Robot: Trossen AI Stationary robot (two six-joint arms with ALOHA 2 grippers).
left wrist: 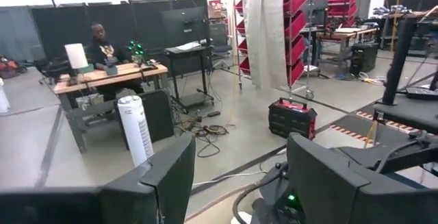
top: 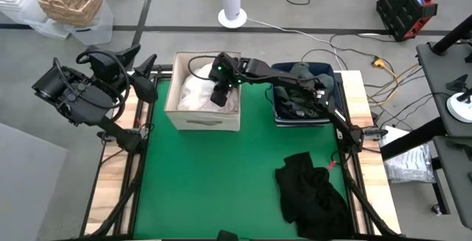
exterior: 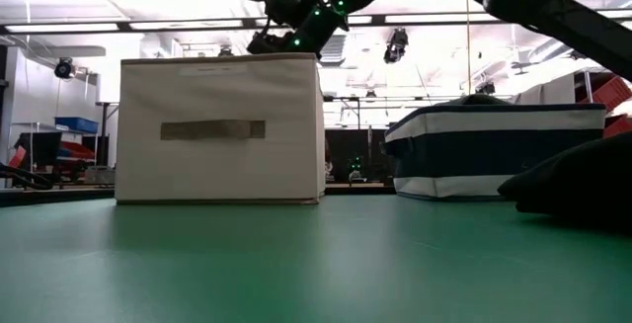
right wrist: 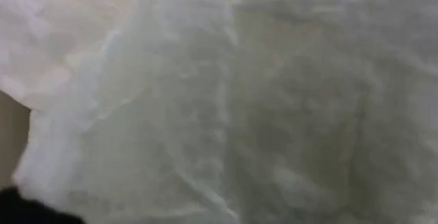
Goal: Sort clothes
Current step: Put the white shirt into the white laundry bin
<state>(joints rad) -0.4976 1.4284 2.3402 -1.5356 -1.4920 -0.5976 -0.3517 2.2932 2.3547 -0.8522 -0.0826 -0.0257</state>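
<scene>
Over the beige box [top: 203, 116], the right gripper [top: 219, 96] was down among white clothes [top: 193, 93]; whether its claw was apart or together could not be told. Black clothes [top: 313, 193] lay on the mat [top: 206, 182]. The left gripper [left wrist: 236, 183] waited off-table, fingers apart.
</scene>
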